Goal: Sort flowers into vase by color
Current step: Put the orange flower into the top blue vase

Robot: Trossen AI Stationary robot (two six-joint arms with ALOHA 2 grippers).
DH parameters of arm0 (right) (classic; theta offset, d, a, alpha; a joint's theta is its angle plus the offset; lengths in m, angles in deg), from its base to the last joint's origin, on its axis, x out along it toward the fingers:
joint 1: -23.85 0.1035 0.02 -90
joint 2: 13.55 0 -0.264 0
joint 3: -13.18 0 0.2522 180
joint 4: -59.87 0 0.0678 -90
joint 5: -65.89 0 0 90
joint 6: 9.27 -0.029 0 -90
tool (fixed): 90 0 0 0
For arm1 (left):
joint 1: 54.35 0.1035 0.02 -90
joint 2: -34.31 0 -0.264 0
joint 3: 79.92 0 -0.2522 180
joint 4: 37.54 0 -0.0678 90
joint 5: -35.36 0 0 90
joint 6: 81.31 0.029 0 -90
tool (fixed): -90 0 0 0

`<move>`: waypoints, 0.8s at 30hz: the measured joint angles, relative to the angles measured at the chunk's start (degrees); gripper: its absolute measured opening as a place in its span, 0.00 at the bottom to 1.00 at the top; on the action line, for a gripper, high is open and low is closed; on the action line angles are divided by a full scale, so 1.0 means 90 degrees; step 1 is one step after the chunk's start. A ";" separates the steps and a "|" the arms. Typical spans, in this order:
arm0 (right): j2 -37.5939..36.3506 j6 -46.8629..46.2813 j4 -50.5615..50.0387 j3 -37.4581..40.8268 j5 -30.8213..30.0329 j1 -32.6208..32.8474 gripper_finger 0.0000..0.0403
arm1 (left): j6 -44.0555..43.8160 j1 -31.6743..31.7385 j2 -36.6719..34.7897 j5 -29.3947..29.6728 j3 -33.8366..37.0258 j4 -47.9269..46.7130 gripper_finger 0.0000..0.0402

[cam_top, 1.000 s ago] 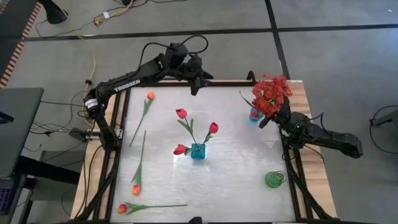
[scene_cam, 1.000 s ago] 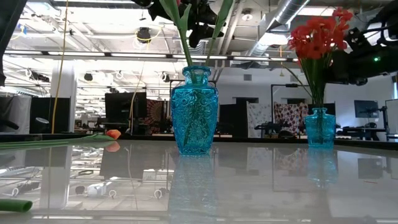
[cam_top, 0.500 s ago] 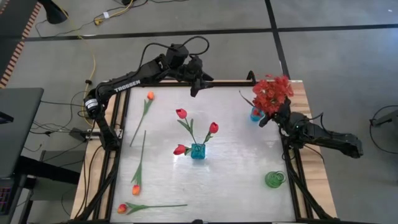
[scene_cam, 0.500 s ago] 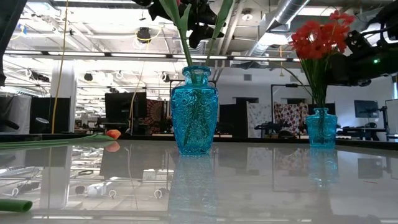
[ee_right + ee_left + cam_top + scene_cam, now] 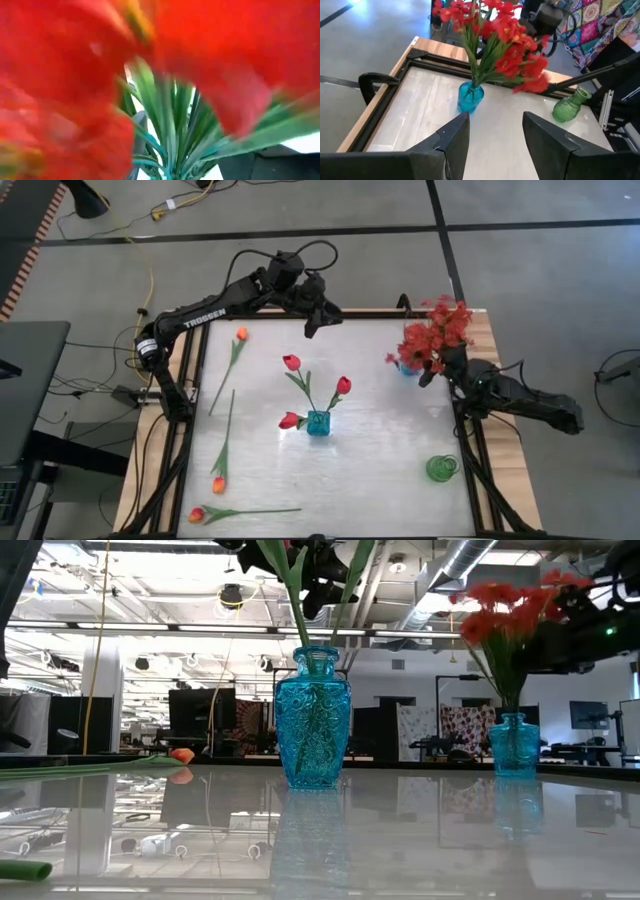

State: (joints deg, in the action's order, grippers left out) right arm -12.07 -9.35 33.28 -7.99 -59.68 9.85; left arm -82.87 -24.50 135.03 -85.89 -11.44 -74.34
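Currently right gripper (image 5: 437, 370) sat beside the red spray (image 5: 432, 335) standing in the small blue vase (image 5: 470, 96) at the far right corner; jaws part open. Left gripper (image 5: 492, 131) hovered open, empty.

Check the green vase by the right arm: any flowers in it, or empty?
Empty. The high view shows the green vase with a bare mouth and no stems; the left wrist view shows the same. The red spray stands in the small blue vase instead.
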 joint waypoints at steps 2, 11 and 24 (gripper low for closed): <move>0.0002 -0.0048 -0.0366 -0.0196 0.0130 0.0001 0.59 | 0.0076 -0.0002 0.0000 0.0000 0.0000 -0.0082 0.43; 0.0002 -0.0520 -0.0400 -0.0312 0.0356 0.0002 0.59 | 0.0168 -0.0002 0.0000 0.0003 0.0000 -0.0074 0.43; 0.0687 -0.1254 -0.0845 -0.0584 0.1046 0.0002 0.59 | 0.0437 0.0114 0.0000 0.0014 0.0000 -0.0069 0.43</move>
State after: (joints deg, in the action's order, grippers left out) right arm -5.89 -20.63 25.68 -13.25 -50.27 9.87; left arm -78.94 -23.48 135.03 -85.76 -11.44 -74.96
